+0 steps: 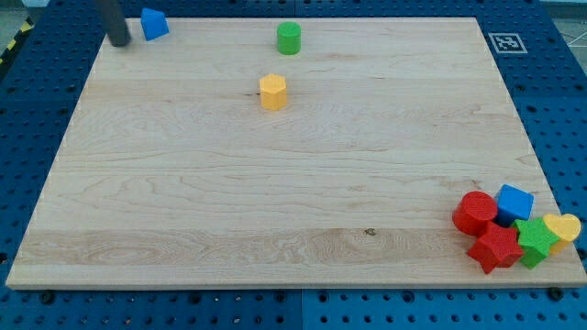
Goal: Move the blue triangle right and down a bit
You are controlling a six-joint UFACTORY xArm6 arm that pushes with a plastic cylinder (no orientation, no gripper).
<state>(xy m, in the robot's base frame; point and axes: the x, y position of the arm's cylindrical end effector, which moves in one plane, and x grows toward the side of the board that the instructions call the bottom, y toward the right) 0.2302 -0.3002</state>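
The blue triangle (153, 24) sits at the board's top left corner. My tip (119, 42) is just to the view's left of it and slightly lower, a small gap apart. The rod runs up out of the view's top edge.
A green cylinder (289, 38) stands at top centre, and a yellow hexagonal block (272, 92) lies below it. At the bottom right a cluster holds a red cylinder (474, 212), a blue cube (514, 203), a red star (495, 247), a green star (534, 240) and a yellow heart (562, 226). The wooden board (275, 183) lies on a blue pegboard table.
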